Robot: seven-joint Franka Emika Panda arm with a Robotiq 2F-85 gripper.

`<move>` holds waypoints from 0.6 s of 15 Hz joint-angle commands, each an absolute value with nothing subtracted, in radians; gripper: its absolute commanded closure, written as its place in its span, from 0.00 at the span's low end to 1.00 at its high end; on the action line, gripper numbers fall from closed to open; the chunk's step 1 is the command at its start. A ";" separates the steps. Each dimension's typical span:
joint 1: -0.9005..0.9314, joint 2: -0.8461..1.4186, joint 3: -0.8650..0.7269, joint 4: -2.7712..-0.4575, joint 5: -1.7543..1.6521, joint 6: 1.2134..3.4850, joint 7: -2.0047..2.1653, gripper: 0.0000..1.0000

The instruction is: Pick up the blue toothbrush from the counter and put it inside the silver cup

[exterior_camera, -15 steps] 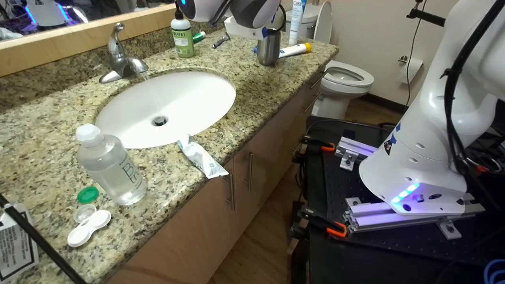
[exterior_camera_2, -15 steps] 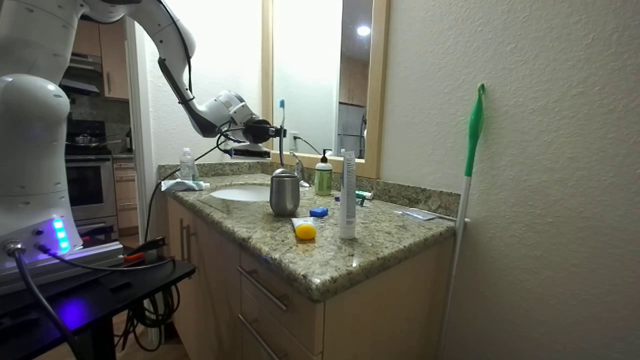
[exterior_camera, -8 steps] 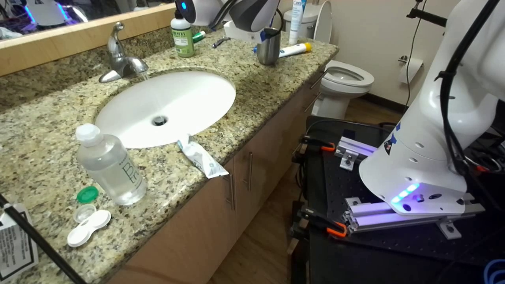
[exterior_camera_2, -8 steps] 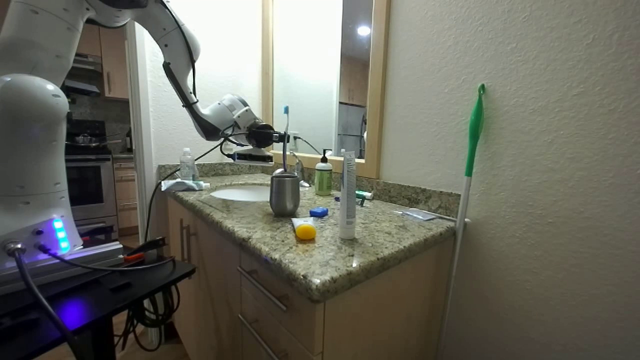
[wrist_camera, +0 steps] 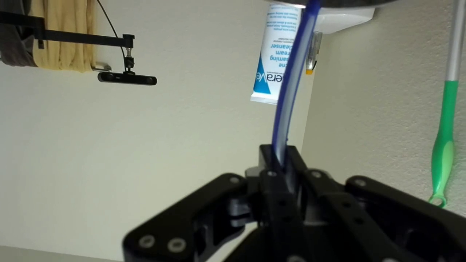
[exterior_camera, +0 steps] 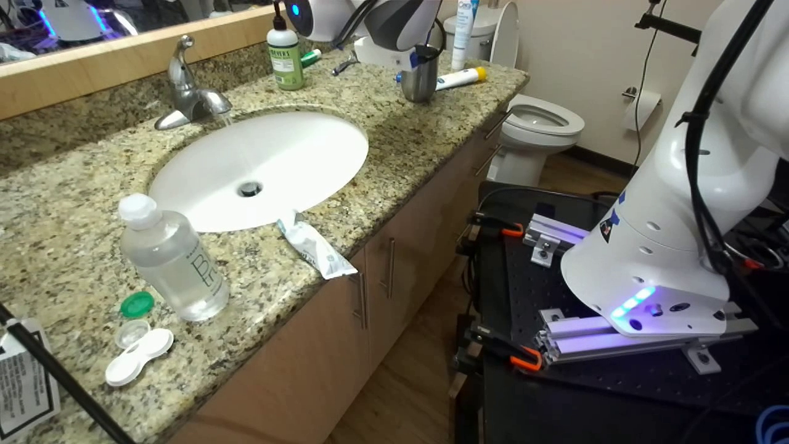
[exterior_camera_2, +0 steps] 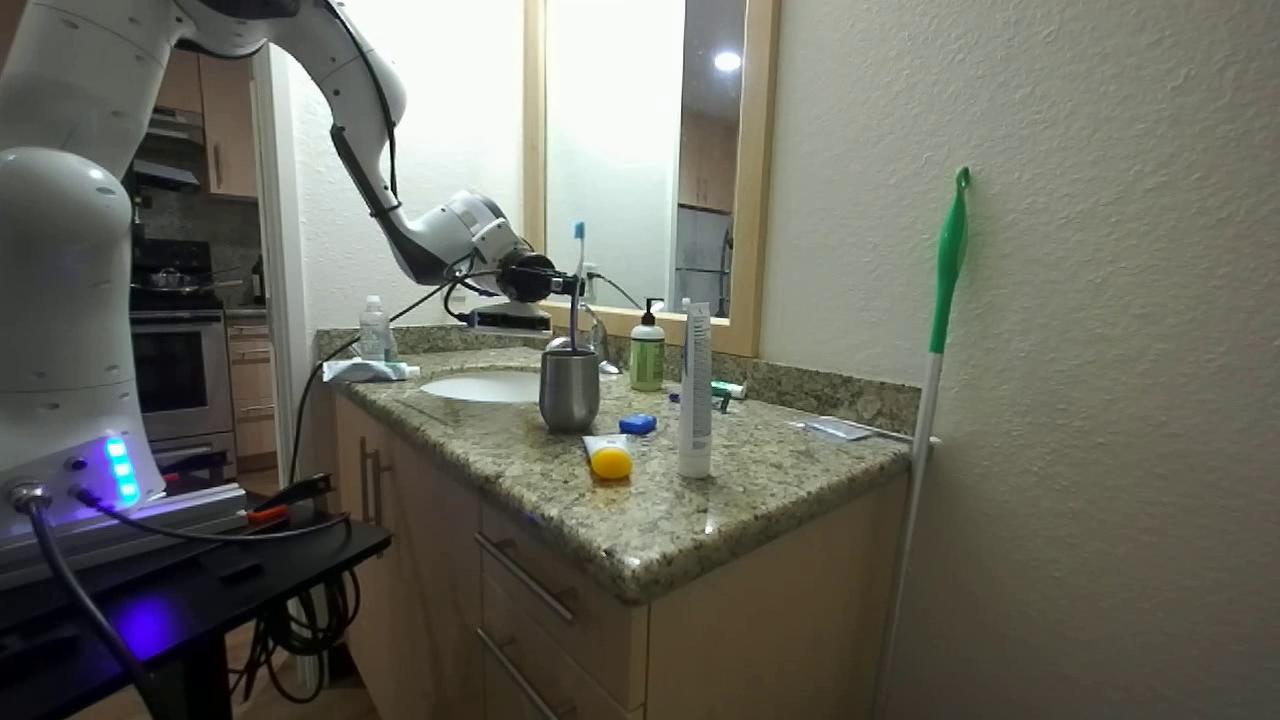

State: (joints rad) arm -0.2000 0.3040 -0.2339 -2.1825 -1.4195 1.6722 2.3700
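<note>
Clamped on the blue toothbrush [wrist_camera: 292,72], the gripper [wrist_camera: 279,154] hangs over the silver cup [exterior_camera_2: 569,392] and holds the brush nearly upright, bristles at the top. Against a second earlier, gripper and brush sit lower and a little farther right in an exterior view; the brush's lower end, which then showed a gap above the cup's rim, now reaches the line of that rim. Whether it dips inside or stands behind the edge cannot be told. The cup keeps its place on the counter [exterior_camera_2: 770,440].

Nearest to the cup, just beside it, lies a white tube [exterior_camera: 455,79] with a yellow cap [exterior_camera_2: 610,462]; whether the two touch is unclear. A small blue object [exterior_camera_2: 637,424] rests near, and a cleanser tube [exterior_camera_2: 696,400] stands upright beyond. Toward the mirror side are a razor [exterior_camera: 346,64] and a soap bottle [exterior_camera: 285,61]. Well apart, past the sink [exterior_camera: 308,160], are a clear bottle [exterior_camera: 175,265] and a white lens case [exterior_camera: 140,354].
</note>
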 commanded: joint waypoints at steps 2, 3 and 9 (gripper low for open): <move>-0.222 0.324 -0.213 -2.160 -1.427 1.706 2.365 0.98; -0.222 0.323 -0.212 -2.159 -1.425 1.709 2.366 0.98; -0.225 0.316 -0.211 -2.155 -1.415 1.718 2.358 0.44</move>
